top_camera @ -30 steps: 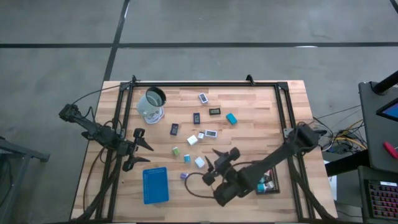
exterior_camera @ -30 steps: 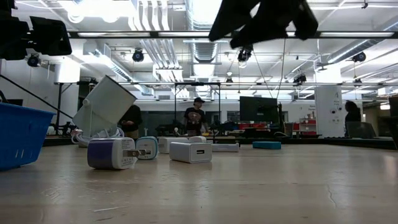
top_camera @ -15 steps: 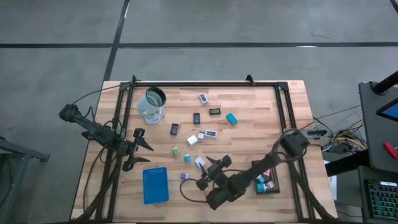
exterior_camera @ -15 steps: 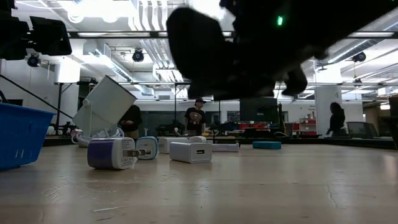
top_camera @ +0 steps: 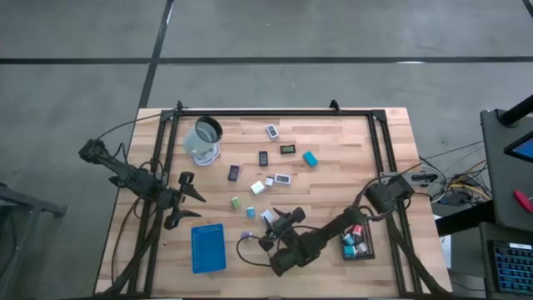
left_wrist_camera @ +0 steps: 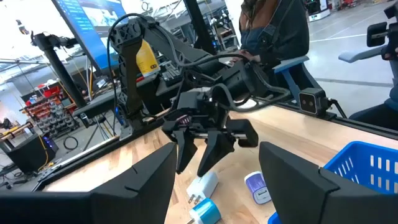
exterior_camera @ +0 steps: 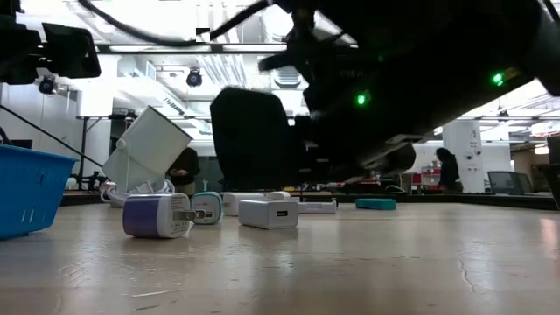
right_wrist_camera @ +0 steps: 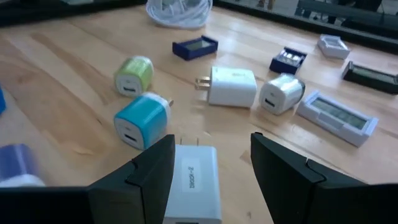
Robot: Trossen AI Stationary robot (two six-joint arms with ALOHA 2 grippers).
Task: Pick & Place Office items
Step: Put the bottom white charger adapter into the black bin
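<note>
Small charger blocks lie flat on the wooden table: a white one (right_wrist_camera: 193, 183), a teal one (right_wrist_camera: 142, 121), a green one (right_wrist_camera: 133, 75) and a purple one (top_camera: 246, 236). Flat dark and white label pieces (top_camera: 263, 158) lie farther back. My right gripper (right_wrist_camera: 211, 180) is open and low over the table. Its fingers stand on either side of the white charger (top_camera: 266, 217) with a gap only to the right one, and its prongs point away from the wrist. My left gripper (top_camera: 187, 200) is open and empty at the table's left edge.
A blue tray (top_camera: 208, 247) lies near the front left. A black tray (top_camera: 356, 243) with several pieces lies at the front right. A clear cup (top_camera: 202, 140) lies tipped on a white cord at the back left. A black frame (top_camera: 275, 114) runs around the table.
My right gripper has gone toward the table's left and near edges and come down low, until its open fingers stand around the white charger. The chargers have stayed where they were.
</note>
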